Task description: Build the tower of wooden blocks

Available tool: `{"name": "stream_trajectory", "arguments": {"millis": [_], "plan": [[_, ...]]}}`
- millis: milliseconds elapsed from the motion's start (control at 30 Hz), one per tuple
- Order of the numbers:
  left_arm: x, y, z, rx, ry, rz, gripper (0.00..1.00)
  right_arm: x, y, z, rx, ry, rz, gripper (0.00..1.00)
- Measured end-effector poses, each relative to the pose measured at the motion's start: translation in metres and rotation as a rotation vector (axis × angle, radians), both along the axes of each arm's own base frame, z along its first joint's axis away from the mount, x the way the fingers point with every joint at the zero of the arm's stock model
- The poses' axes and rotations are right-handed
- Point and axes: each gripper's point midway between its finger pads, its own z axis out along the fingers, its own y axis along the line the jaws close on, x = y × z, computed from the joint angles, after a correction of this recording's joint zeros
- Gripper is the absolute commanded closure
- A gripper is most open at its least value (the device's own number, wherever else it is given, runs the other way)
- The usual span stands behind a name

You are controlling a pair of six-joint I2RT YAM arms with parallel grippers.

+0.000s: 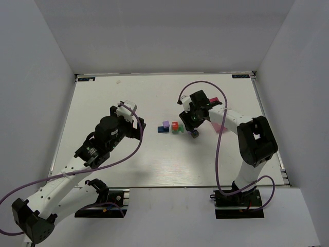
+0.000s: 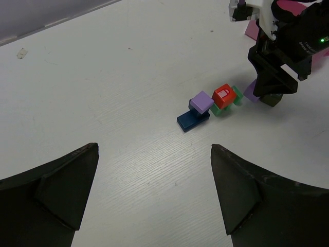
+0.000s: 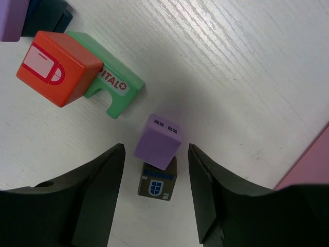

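The wood block tower is in pieces at mid-table. A purple block (image 2: 201,101) rests on a dark blue block (image 2: 191,120). Right of them, a red-orange block (image 3: 56,67) leans on a green arch block (image 3: 115,87). A second purple block (image 3: 158,141) sits atop a dark grey window block (image 3: 157,184). My right gripper (image 3: 156,154) is open around this pair, a narrow gap on each side. Over bare table to the left of the blocks, my left gripper (image 2: 154,149) stands wide open and holds nothing.
A pink tray (image 1: 221,126) lies just right of the right gripper, partly under its arm; its edge (image 3: 308,164) shows in the right wrist view. White walls enclose the table on three sides.
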Motion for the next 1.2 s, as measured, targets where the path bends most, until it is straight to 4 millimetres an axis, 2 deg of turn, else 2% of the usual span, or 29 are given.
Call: {"name": "stream_trajectory", "arguments": {"millis": [633,767,833,967,1067,1200], "plan": [[-0.001,-0.002,0.000,-0.003,0.000,-0.013,0.00,-0.004,0.001,-0.018,-0.027,0.040,0.000,0.52],[-0.001,-0.002,0.000,-0.003,0.000,-0.013,0.00,-0.005,0.001,-0.018,-0.029,0.038,0.003,0.61],[-0.001,-0.002,0.000,-0.003,0.000,-0.013,0.00,-0.005,0.001,-0.018,-0.029,0.038,0.002,0.69],[-0.001,-0.002,0.000,0.001,-0.002,-0.014,0.00,-0.004,0.001,-0.017,-0.032,0.035,0.002,0.76],[-0.001,-0.002,0.000,0.004,-0.003,-0.018,0.00,-0.003,-0.001,-0.012,-0.035,0.020,0.007,0.77],[-0.003,-0.004,0.001,0.006,-0.007,-0.033,0.00,0.000,-0.003,0.015,-0.024,-0.047,0.019,0.80]]}}
